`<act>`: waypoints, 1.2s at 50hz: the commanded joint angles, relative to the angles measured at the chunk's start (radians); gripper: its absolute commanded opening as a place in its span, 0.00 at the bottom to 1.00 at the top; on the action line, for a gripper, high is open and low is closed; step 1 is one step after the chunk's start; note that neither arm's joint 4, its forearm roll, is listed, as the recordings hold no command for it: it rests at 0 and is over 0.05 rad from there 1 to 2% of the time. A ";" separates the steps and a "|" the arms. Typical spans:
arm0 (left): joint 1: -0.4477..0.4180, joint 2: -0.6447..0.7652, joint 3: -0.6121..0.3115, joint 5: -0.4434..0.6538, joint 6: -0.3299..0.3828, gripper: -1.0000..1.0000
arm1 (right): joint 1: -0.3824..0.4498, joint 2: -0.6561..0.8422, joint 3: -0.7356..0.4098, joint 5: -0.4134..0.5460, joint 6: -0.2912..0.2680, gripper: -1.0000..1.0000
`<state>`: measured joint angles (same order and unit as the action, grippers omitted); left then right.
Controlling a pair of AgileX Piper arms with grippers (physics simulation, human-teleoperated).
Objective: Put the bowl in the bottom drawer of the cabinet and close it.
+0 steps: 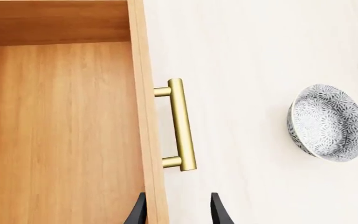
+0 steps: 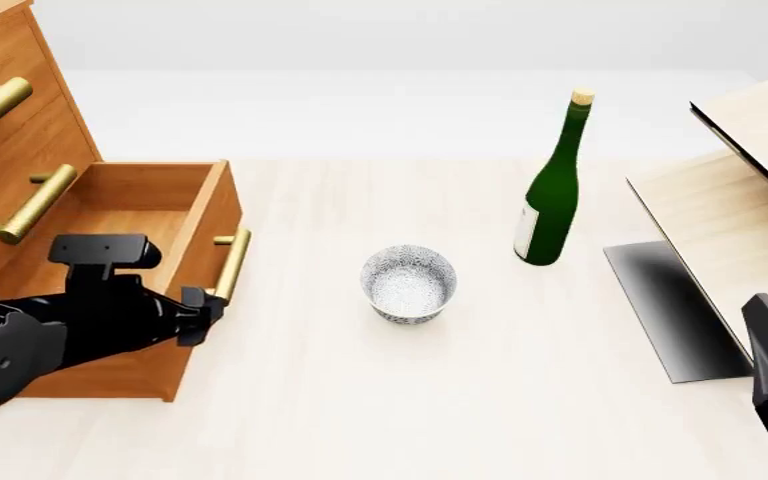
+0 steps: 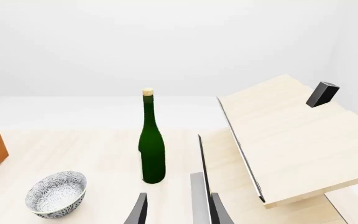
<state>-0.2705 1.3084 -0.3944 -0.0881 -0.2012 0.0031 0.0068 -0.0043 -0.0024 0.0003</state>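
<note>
At the bottom drawer (image 2: pixel 157 215) of the cabinet (image 2: pixel 11 120), the left gripper (image 1: pixel 177 210) is seen with its jaws spread, astride the drawer's front panel just short of the brass handle (image 1: pixel 180 123). Nothing is held. The drawer stands pulled out (its inside bare). The bowl (image 2: pixel 410 284) rests upright on the counter (image 2: pixel 357 400), between the drawer and a green bottle (image 2: pixel 552 190). The right gripper (image 3: pixel 177 210) hangs apart, jaws spread, near pale slanted panels (image 3: pixel 291 140).

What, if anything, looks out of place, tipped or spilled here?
Nothing stands out. The bowl sits upright on the table, apart from the upright bottle. The bottom drawer of the cabinet is pulled open and holds nothing; the left gripper is open by its handle.
</note>
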 commanded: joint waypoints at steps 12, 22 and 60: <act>-0.057 0.064 -0.017 -0.033 -0.029 1.00 | 0.000 0.000 0.000 0.000 0.000 1.00; -0.083 0.081 -0.028 -0.037 -0.042 1.00 | 0.000 0.000 0.000 0.000 0.000 1.00; -0.121 0.027 -0.032 -0.020 -0.023 1.00 | 0.000 0.000 0.000 0.000 0.000 1.00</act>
<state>-0.3718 1.3671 -0.4251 -0.1110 -0.2074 0.0031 0.0067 -0.0043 -0.0024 0.0002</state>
